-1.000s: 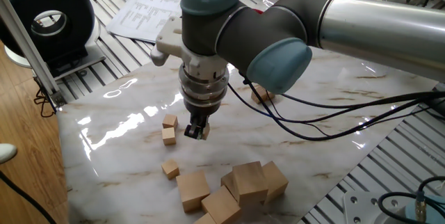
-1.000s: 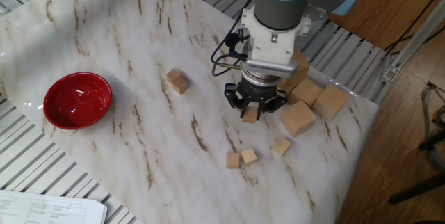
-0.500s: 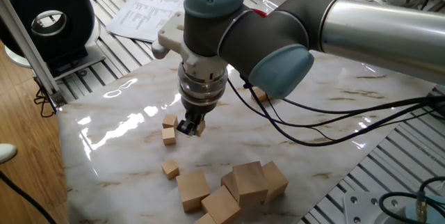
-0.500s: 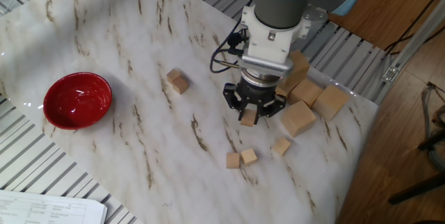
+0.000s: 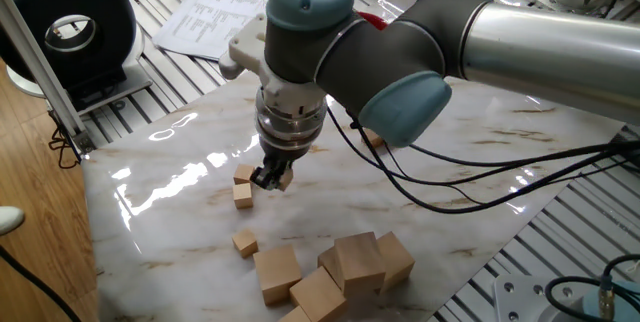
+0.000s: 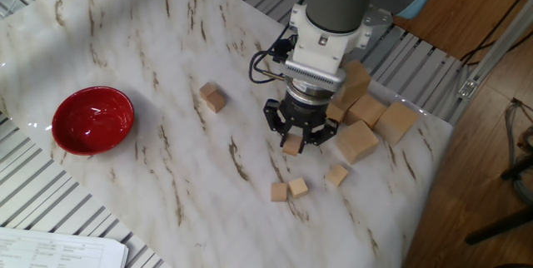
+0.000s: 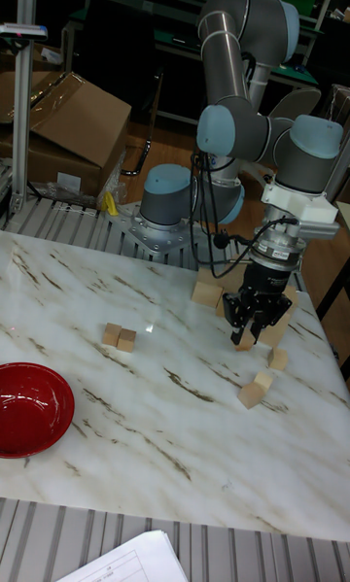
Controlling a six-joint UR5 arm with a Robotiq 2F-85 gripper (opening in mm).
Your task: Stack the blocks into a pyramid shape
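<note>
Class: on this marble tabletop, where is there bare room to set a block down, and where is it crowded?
Free: the marble stretch between the red bowl and the touching pair of small wooden cubes. Crowded: around the cluster of large wooden cubes and the gripper beside it.

No readable text, labels or numbers anywhere

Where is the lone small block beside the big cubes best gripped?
Probably from straight above, closing on two opposite side faces of the lone small block. It sits flat with its top bare and free space around it. The large cube is its nearest neighbour.
</note>
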